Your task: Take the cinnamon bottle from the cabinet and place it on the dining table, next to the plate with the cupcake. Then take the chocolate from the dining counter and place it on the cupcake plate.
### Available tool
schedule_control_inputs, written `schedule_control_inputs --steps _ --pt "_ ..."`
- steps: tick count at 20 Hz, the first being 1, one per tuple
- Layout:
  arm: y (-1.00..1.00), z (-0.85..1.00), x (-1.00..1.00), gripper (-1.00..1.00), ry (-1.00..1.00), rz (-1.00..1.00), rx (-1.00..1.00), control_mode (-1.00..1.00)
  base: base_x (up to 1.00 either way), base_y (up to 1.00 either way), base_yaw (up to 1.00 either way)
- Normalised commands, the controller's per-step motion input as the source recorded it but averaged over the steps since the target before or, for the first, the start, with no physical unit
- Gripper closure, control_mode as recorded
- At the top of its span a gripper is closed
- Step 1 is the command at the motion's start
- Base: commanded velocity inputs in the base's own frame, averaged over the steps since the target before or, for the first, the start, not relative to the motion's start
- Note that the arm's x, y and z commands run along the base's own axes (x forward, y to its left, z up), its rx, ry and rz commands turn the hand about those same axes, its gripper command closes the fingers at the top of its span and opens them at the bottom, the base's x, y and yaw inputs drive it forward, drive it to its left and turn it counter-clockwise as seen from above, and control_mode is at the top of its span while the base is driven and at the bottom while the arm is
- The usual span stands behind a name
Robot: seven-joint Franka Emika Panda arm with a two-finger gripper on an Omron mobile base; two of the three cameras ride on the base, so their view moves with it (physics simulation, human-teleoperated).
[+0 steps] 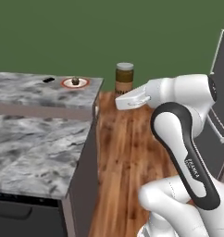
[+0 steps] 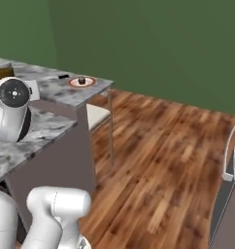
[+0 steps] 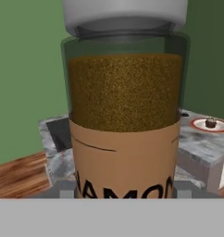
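Observation:
The cinnamon bottle (image 3: 125, 106), brown with a pale grey lid and a tan label, stands upright between the fingers of my gripper (image 3: 125, 189), which is shut on it. The bottle (image 1: 124, 78) hangs over the wooden floor, just right of the dining table's (image 1: 35, 92) corner, and shows at the far left of the right base view (image 2: 4, 71). Near that corner lies the orange-rimmed plate (image 1: 84, 84) (image 2: 89, 82) (image 3: 197, 124) with the cupcake (image 1: 75, 81) (image 2: 82, 80) (image 3: 209, 122). The chocolate (image 1: 48, 79) (image 2: 63, 77) lies on the marble left of the plate. The cabinet is out of view.
A nearer marble counter (image 1: 30, 152) with a dark appliance front under it stands at the lower left. A pale seat (image 2: 97, 114) is tucked under the island's end. A dark grey unit with a light handle (image 1: 221, 92) (image 2: 230, 160) stands on the right. Wooden floor (image 2: 163, 155) lies between.

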Motion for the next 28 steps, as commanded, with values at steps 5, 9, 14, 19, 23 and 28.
schedule_control_inputs --steps 5,9,14,19,23,28 --pt "0.00 0.00 0.00 1.00 0.00 0.00 0.00 1.00 0.89 0.25 -0.03" --pt "0.00 0.00 0.00 1.00 0.00 0.00 0.00 1.00 0.90 0.25 -0.04" --pt "0.00 0.00 0.00 1.00 0.00 0.00 0.00 1.00 0.89 0.14 -0.03" --pt "0.00 0.00 0.00 1.00 0.00 0.00 0.00 1.00 0.80 -0.02 -0.01" --pt "0.00 0.00 0.00 1.00 0.00 0.00 0.00 1.00 0.81 -0.05 0.00" --pt "0.00 0.00 0.00 1.00 0.00 0.00 0.00 1.00 0.86 -0.04 0.00"
